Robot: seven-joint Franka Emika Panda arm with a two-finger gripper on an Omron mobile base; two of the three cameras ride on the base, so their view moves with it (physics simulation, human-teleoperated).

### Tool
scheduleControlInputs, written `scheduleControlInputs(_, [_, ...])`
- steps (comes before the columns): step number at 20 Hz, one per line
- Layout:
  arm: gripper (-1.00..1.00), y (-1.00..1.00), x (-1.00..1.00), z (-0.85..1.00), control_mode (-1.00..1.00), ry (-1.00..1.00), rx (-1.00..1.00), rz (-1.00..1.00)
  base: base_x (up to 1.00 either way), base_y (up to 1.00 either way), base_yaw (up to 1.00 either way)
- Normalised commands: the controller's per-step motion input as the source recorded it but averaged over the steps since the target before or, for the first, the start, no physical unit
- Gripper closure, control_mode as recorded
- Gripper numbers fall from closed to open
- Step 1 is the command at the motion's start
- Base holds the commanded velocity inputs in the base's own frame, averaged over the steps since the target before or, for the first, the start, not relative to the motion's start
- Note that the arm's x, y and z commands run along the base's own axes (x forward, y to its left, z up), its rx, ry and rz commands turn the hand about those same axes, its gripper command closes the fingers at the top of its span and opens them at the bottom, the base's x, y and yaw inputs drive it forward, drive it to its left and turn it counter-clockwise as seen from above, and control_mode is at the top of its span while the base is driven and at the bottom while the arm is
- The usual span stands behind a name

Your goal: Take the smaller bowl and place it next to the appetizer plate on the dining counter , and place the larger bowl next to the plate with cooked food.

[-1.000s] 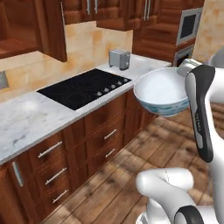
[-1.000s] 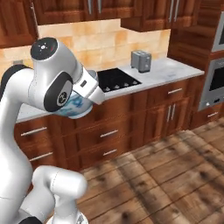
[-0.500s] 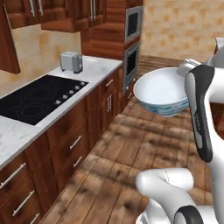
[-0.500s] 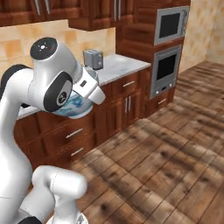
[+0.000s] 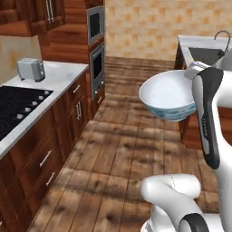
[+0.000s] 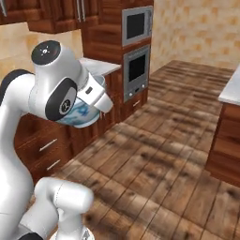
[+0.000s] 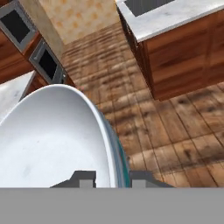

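While the arm holds it above the wooden floor: the large bowl [image 5: 170, 97] sits at centre right of the left base view, upright, its white inside facing up.
Bowl pattern: a blue-green band runs round the outside under the rim — it shows again at left of centre in the right base view [image 6: 79, 112], tucked under the arm's big white joint.
Claw: the gripper [image 7: 113, 177] is clamped on the bowl's rim; in the hand view one dark tip stands inside the rim and the other outside it, at the bottom centre of the frame.
Bowl in the hand view: it takes up the lower left [image 7: 52, 140], smooth and white inside, with the teal edge curving down to the tips.
Island counter: its marble top [image 5: 192, 41] lies at the upper right of the left base view, behind the bowl, with a sink [image 5: 206, 54] and a curved tap [image 5: 222, 35] — the bowl is in the air near its wood side, not on it.
Same counter, hand view: upper right [image 7: 175, 19], marble over reddish wood.
Wall counter: at the left of the left base view, with a black hob [image 5: 16, 106] and a toaster [image 5: 31, 69].
Ovens: two stacked in the tall cabinet, upper centre of the right base view [image 6: 137, 47].
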Motion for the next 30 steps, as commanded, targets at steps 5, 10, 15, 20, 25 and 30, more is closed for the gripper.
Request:
scheduleControlInputs(5, [1.00, 0.00, 0.00, 0.00, 1.00, 0.00, 0.00, 0.00, 0.54, -0.66, -0.29])
scheduleControlInputs(10, [1.00, 0.00, 0.00, 0.00, 1.00, 0.00, 0.00, 0.00, 0.98, -0.62, -0.33])
scheduleControlInputs(15, [1.00, 0.00, 0.00, 0.00, 1.00, 0.00, 0.00, 0.00, 0.37, -0.95, -0.27])
scheduleControlInputs(20, [1.00, 0.00, 0.00, 0.00, 1.00, 0.00, 0.00, 0.00, 0.00, -1.00, -0.20])
scheduleControlInputs(25, [1.00, 0.00, 0.00, 0.00, 1.00, 0.00, 0.00, 0.00, 0.33, -1.00, -0.15])
scheduleControlInputs(30, [1.00, 0.00, 0.00, 0.00, 1.00, 0.00, 0.00, 0.00, 0.94, -1.00, -0.05])
